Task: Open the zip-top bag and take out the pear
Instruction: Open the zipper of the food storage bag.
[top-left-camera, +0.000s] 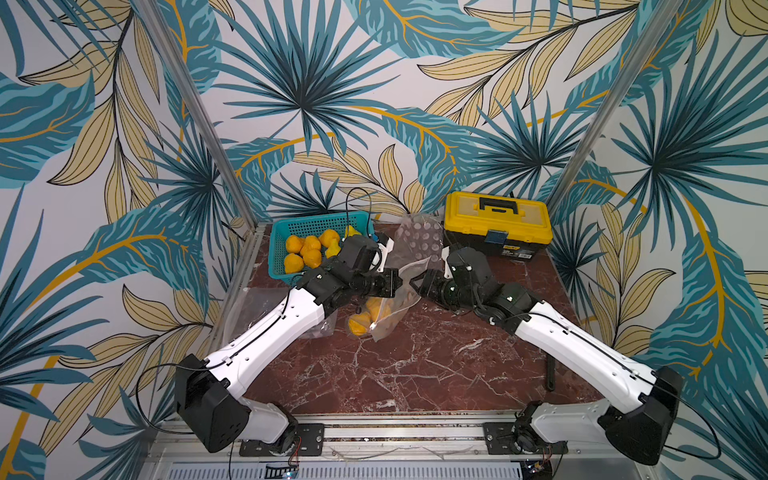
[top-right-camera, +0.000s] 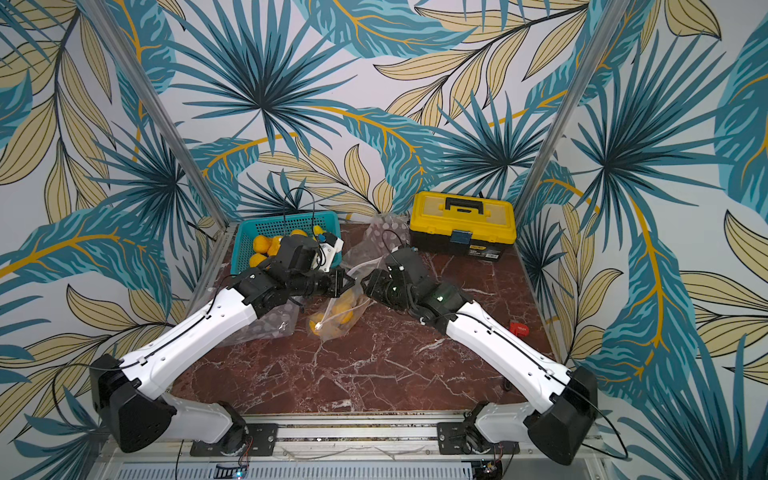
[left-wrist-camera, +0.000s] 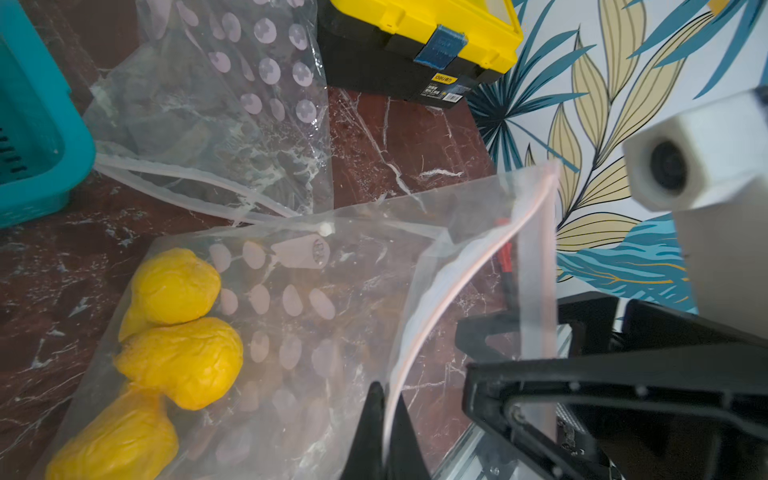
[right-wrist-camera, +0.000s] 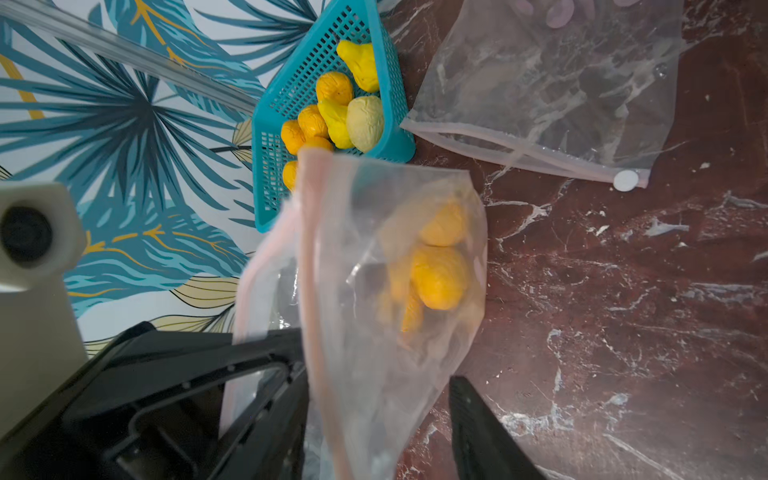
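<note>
The clear zip-top bag (top-left-camera: 388, 305) (top-right-camera: 337, 318) hangs above the middle of the table between my two grippers, holding yellow pears (top-left-camera: 360, 323) (left-wrist-camera: 178, 286) (right-wrist-camera: 438, 276). My left gripper (top-left-camera: 401, 281) (left-wrist-camera: 384, 401) is shut on the bag's pink zip edge (left-wrist-camera: 453, 286). Facing it, my right gripper (top-left-camera: 414, 285) (right-wrist-camera: 380, 399) has its jaws standing apart. The bag's top edge (right-wrist-camera: 320, 291) hangs loosely between them, close to one finger and clear of the other.
A teal basket (top-left-camera: 279, 232) with several pears stands at the back left, a yellow toolbox (top-left-camera: 496, 222) at the back right. One empty bag (top-left-camera: 417, 241) lies behind the grippers, another (top-left-camera: 249, 316) under my left arm. A small red object (top-right-camera: 519, 329) lies on the right.
</note>
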